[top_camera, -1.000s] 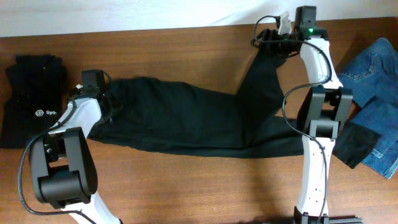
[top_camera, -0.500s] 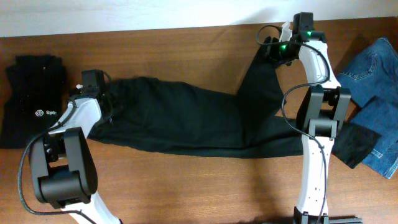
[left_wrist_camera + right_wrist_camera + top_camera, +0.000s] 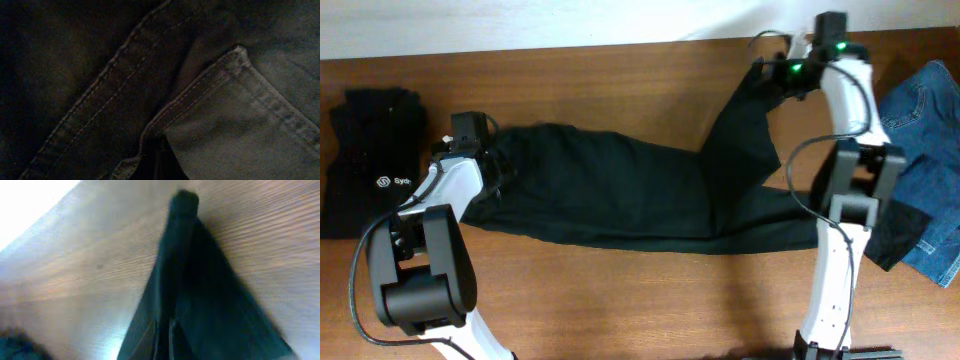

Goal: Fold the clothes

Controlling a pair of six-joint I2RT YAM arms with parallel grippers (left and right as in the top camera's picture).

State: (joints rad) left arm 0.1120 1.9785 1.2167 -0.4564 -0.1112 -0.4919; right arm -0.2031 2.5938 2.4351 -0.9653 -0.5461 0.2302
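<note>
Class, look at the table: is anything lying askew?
Yes: one leg of the black trousers splays toward the table's far edge, its end pinched in the right hand, not along the other leg.

One pair of black trousers (image 3: 620, 190), one black top (image 3: 375, 160), one pair of blue jeans (image 3: 928, 140).

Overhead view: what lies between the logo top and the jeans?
The trousers span nearly that whole stretch, the left hand at their left end, the right hand shut on a leg's far end. The overhead view shows it.
</note>
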